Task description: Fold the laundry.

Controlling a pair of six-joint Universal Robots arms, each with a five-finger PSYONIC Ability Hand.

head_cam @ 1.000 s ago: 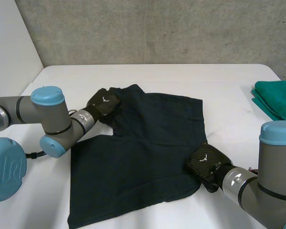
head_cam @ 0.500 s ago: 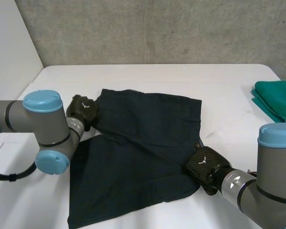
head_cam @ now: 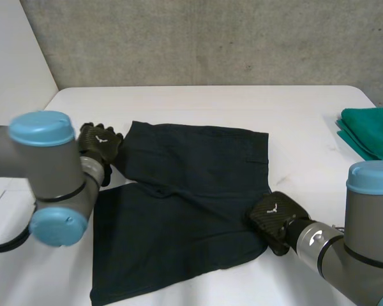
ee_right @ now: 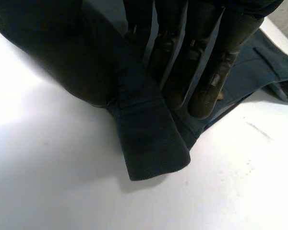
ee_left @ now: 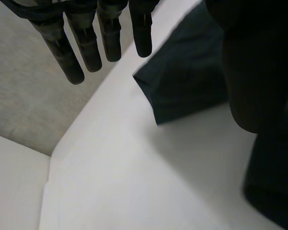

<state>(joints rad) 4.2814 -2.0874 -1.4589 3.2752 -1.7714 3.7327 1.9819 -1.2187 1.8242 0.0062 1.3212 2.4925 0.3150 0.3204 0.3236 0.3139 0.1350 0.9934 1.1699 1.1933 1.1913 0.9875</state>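
Dark navy shorts point(head_cam: 185, 204) lie spread on the white table point(head_cam: 198, 102), one leg folded over toward the far side. My left hand point(head_cam: 97, 141) hovers just off the shorts' far left corner point(ee_left: 182, 81); its fingers point(ee_left: 93, 40) are straight and hold nothing. At the shorts' right edge my right hand point(head_cam: 273, 217) pinches a flap of the cloth point(ee_right: 149, 139) between thumb and fingers point(ee_right: 206, 72).
A folded green cloth point(head_cam: 373, 131) lies at the table's far right edge. A grey concrete wall point(head_cam: 210, 38) stands behind the table. Bare tabletop stretches beyond the shorts and to their right.
My left hand carried the shorts' far corner leftward, laid it flat, let go and opened. The right hand kept its grip and barely moved.
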